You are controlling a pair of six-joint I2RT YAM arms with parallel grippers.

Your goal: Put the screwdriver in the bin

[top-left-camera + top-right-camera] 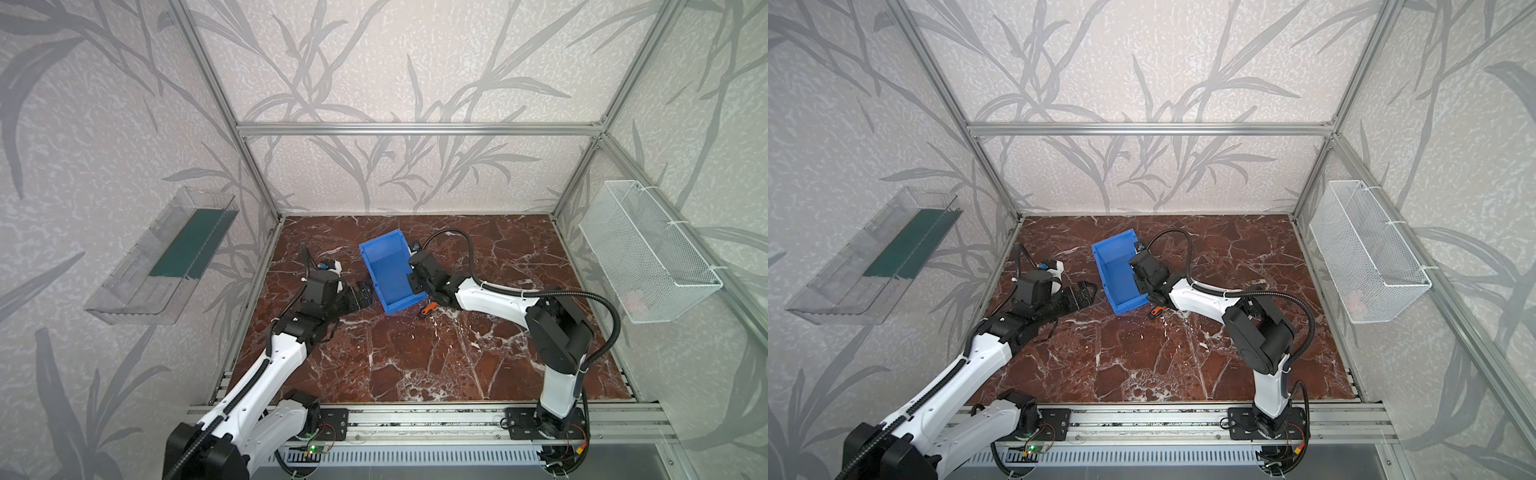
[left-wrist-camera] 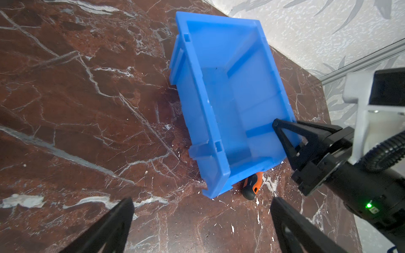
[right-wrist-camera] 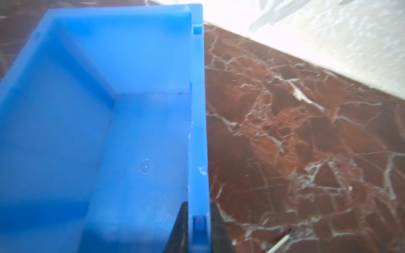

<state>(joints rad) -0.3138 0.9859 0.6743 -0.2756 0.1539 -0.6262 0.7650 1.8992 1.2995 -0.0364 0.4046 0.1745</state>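
Placement comes first in both top views. The bin [image 1: 376,266] [image 1: 1108,266] sits aslant in the middle of the worktop [image 1: 415,365], its lowered front turned toward the arms' bases. The screwdriver [image 1: 427,310] [image 1: 1155,311] lies outside it on the worktop, just beside the near corner, with its far end lost beneath the right forearm. The right hand [image 1: 412,277] reaches down onto the bin's side wall. The left hand [image 1: 365,296] hovers near the opposite wall, apart from it and holding nothing.

The left wrist view looks down between the left hand's [image 2: 201,210] spread fingers at the bin [image 2: 230,87], whose floor is bare. The right hand [image 2: 285,133] straddles the far wall, one finger inside and the other outside. The screwdriver [image 2: 252,186] shows an orange handle with black grip patches and a black cap, its upper part hidden behind the bin's low front lip. I cannot tell whether it touches the lip.

The right wrist view settles the grip: the right hand [image 3: 199,223] is pinched on the wall's rim, a finger on each face. A thin bright length of the shaft [image 3: 280,242] lies on the worktop just outside that wall.

My reading is that the bin is gripped so it can be steadied or shifted clear of the tool crowded against it, while the left hand waits, spread, to pick.
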